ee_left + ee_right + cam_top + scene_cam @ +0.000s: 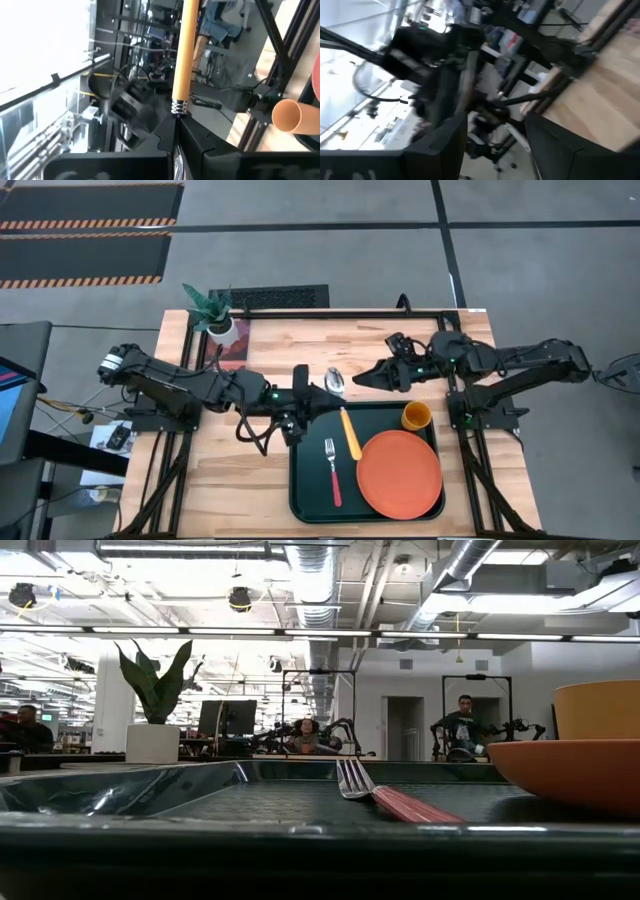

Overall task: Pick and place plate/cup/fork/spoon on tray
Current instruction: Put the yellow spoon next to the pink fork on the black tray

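Potted plant: green spiky plant in a white pot (pixel 212 313), on the pale wooden table (pixel 240 470) at the 11 o'clock corner in the high view.

Left gripper: dark two-finger claw (pixel 322 392) at the tray's 12 o'clock rim, closed on the neck of the small spoon with silver metal bowl and orange-yellow handle (pixel 346 423). Bowl end sits at the claw over the rim; the handle runs from the claw toward 5 o'clock, over the tray floor. In the left wrist view the handle (pixel 183 55) stands straight out past the fingers.

Tray: large dark green-black rectangular tray with rounded corners (pixel 304 492), at the table's 6 o'clock edge.

Fork: small fork with silver tines and red-pink handle (pixel 333 471), lying on the tray, just at 9 o'clock of the plate.

Plate: round flat orange-red plate (pixel 399 473), in the tray's 4 o'clock part.

Cup: small orange-yellow round cup (pixel 416 416), at the tray's 1 o'clock corner.

Right gripper: dark claw (pixel 362 379), fingers apart, holding nothing, near the spoon bowl at its 3 o'clock, apart from it.
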Controlling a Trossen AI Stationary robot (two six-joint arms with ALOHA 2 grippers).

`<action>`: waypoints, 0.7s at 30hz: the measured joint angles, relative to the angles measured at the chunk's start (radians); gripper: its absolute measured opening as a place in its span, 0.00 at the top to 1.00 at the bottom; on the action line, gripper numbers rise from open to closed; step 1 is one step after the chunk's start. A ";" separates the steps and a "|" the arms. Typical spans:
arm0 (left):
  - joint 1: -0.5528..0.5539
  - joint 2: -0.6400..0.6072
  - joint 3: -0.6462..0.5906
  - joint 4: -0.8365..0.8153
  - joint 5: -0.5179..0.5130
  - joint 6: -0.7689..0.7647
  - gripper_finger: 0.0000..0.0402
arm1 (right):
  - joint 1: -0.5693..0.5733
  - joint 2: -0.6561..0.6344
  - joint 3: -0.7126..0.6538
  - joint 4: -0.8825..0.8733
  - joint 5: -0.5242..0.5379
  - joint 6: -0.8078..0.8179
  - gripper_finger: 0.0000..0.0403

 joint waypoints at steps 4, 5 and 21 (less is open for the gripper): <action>0.003 0.000 0.000 -0.012 0.072 -0.058 1.00 | -0.039 0.020 0.000 0.001 -0.036 -0.031 0.44; 0.003 0.000 -0.001 -0.013 0.101 -0.083 1.00 | -0.049 0.020 -0.001 0.010 -0.048 -0.037 0.44; 0.018 0.000 -0.011 -0.052 0.156 -0.150 1.00 | -0.067 0.193 -0.001 0.256 -0.210 0.000 0.44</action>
